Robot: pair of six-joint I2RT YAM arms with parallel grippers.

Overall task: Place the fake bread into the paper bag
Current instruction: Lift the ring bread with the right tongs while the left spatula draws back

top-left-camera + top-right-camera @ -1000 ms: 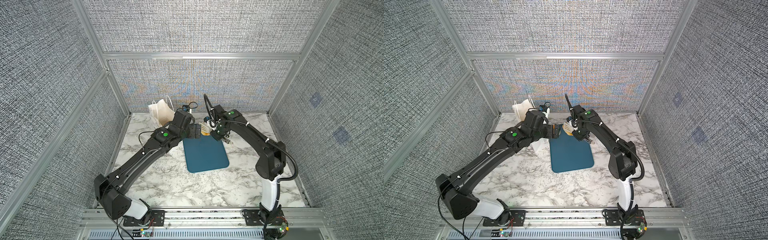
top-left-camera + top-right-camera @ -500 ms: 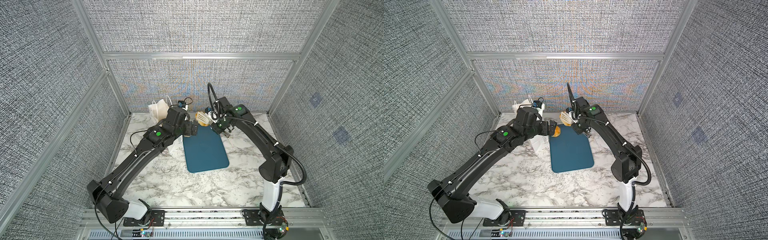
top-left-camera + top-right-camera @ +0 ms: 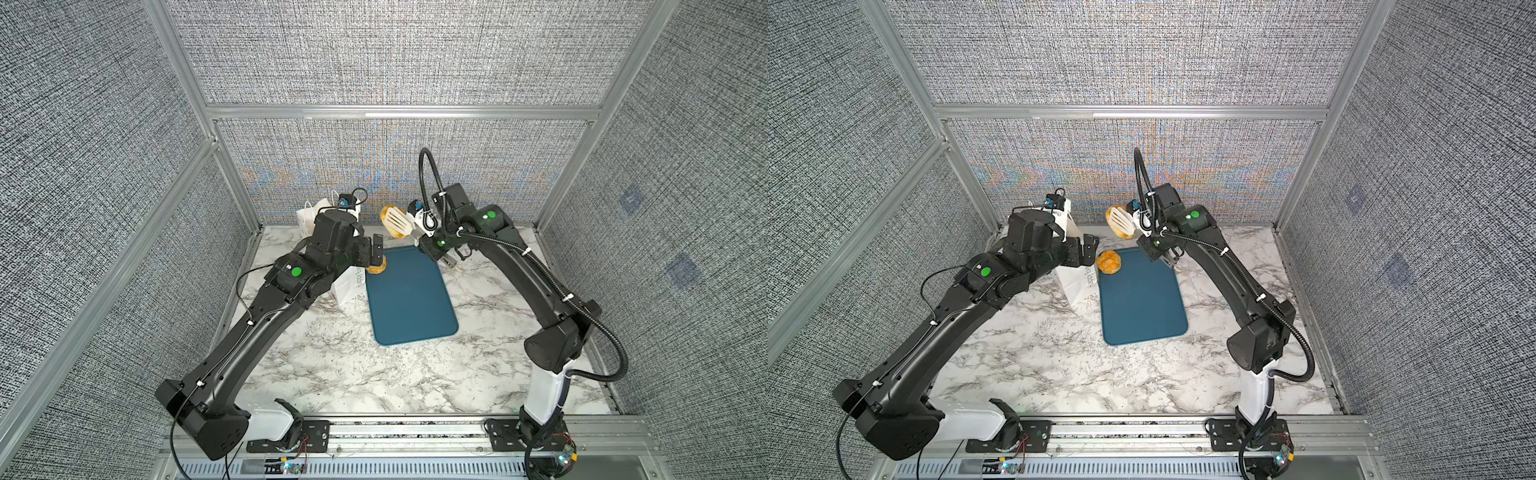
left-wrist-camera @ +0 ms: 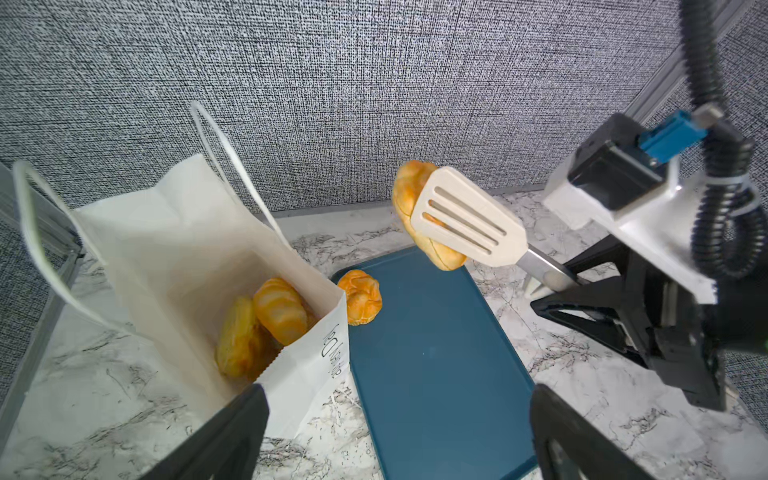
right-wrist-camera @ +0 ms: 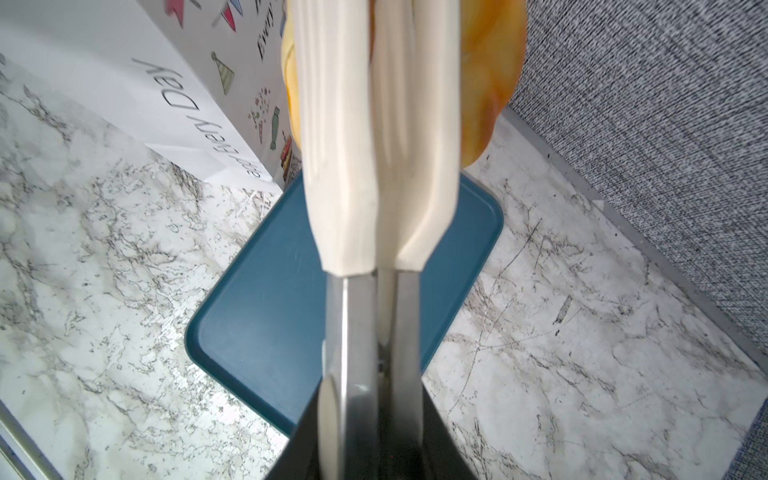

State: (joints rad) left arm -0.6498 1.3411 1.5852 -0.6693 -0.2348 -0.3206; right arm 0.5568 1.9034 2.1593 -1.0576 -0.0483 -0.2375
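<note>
The white paper bag (image 4: 187,257) stands open at the back left, half hidden behind my left arm in both top views (image 3: 349,286) (image 3: 1077,280). Two golden pieces of fake bread (image 4: 276,309) lie inside it. Another bread (image 4: 360,297) (image 3: 1108,262) sits on the tray's far left corner beside the bag. My right gripper (image 5: 370,399) (image 3: 432,245) is shut on the white slotted tongs (image 4: 469,218) (image 3: 398,220). These pinch a fourth bread (image 4: 409,195) (image 3: 1111,216) in the air above the tray's far edge. My left gripper (image 4: 395,440) (image 3: 372,253) hangs open and empty beside the bag.
The dark-teal tray (image 3: 409,299) (image 4: 436,353) lies flat in the middle of the marble table (image 3: 332,374), its left edge against the bag. The fabric back wall (image 3: 395,166) stands close behind the bag and the tongs. The left wall's metal frame (image 4: 41,249) runs beside the bag.
My right arm has lifted the tongs and their bread higher and leftward towards the bag. My left gripper has drawn back to the left, uncovering the bread on the tray's corner.
</note>
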